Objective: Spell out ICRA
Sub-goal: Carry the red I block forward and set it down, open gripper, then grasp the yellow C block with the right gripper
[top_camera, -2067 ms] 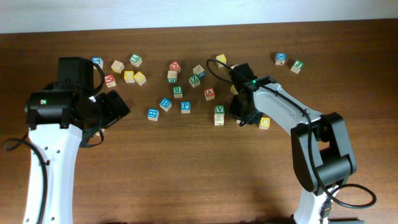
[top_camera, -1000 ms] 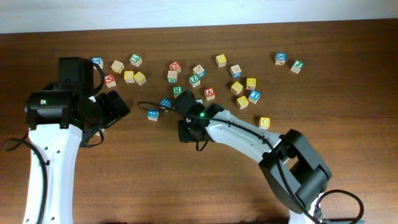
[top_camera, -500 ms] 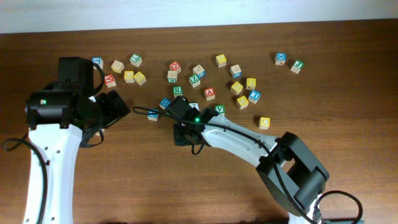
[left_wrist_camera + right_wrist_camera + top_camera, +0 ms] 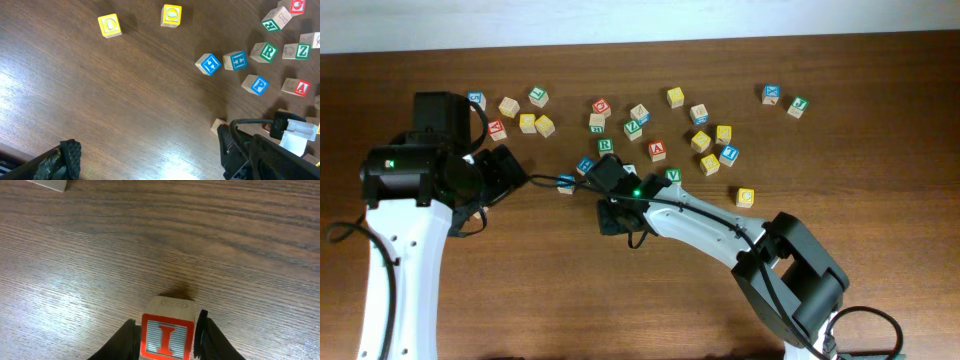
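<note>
The I cube (image 4: 167, 337) is down at the table (image 4: 75, 255), red letter upright. The right gripper (image 4: 166, 322) hugs both its sides; pinched or loose, I can't tell. R cube (image 4: 606, 146) and A cube (image 4: 658, 151) lie just beyond. The left gripper (image 4: 508, 168) gapes wide, holding nothing.

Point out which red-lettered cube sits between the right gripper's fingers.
The red I cube: it alone sits between the fingers of the right gripper. The red A cube lies loose farther back, with no gripper around it.
</note>
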